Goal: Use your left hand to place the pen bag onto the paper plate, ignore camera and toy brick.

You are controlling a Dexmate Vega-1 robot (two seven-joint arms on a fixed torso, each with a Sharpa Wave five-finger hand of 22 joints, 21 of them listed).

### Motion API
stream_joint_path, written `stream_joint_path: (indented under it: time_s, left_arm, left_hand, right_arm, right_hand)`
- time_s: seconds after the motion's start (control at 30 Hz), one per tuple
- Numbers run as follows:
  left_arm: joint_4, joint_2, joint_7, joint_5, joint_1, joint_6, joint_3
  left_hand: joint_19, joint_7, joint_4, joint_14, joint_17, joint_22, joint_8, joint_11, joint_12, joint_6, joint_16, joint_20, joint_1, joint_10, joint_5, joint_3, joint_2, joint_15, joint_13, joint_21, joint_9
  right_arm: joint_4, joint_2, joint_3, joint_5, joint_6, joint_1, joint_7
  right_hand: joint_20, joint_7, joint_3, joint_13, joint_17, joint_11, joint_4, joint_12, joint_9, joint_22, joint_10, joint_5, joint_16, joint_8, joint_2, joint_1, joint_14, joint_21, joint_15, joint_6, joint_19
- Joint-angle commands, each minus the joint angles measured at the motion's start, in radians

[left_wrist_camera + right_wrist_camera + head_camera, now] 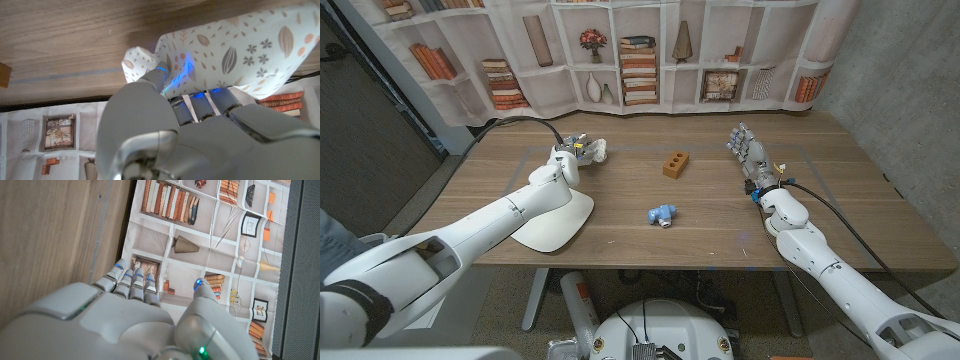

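The pen bag (593, 149), white with a brown leaf print, sits at the back left of the table. My left hand (565, 163) is on it from the left. In the left wrist view my left hand (190, 135) has its fingers curled against the pen bag (235, 55) with the thumb pressed on the cloth, so it grips the bag. The white paper plate (556, 222) lies nearer the front edge, partly under my left forearm. My right hand (750, 155) stands at the right with fingers straight and apart, holding nothing, as the right wrist view also shows for the hand (135, 320).
A brown toy brick (675, 165) lies at the middle of the table. A small blue camera (664, 214) lies in front of it. A bookshelf-print curtain (650, 50) hangs behind the table's far edge.
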Motion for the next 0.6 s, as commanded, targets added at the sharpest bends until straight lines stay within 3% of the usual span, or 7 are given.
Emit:
stream_joint_path:
  time_s: [0.03, 0.6]
  left_arm:
    - [-0.037, 0.022, 0.002, -0.010, 0.015, -0.018, -0.016]
    - [-0.100, 0.081, -0.010, -0.032, 0.058, -0.103, -0.065]
  left_hand:
    - [0.004, -0.003, 0.006, 0.011, 0.002, 0.001, 0.000, -0.004, -0.004, 0.012, -0.004, -0.010, -0.010, 0.010, -0.003, 0.001, -0.004, -0.115, 0.004, 0.006, 0.002]
    - [-0.004, -0.006, 0.011, 0.006, 0.004, 0.000, -0.007, -0.007, -0.012, 0.009, -0.013, -0.012, -0.021, 0.011, -0.005, -0.004, -0.010, -0.118, 0.005, 0.006, 0.002]
  right_arm:
    - [-0.008, -0.002, 0.005, 0.002, 0.004, -0.008, -0.005]
    - [-0.034, -0.003, 0.007, -0.010, 0.011, -0.027, -0.030]
  right_hand:
    - [-0.024, 0.003, 0.003, 0.003, 0.002, 0.005, -0.003, -0.001, 0.002, 0.003, 0.006, -0.003, 0.000, -0.001, 0.003, 0.005, 0.007, -0.002, 0.001, 0.004, 0.007]
    - [-0.024, 0.003, 0.002, 0.003, 0.002, 0.007, -0.003, -0.002, 0.002, 0.003, 0.007, -0.003, 0.000, -0.001, 0.004, 0.005, 0.007, -0.009, 0.001, 0.005, 0.009]
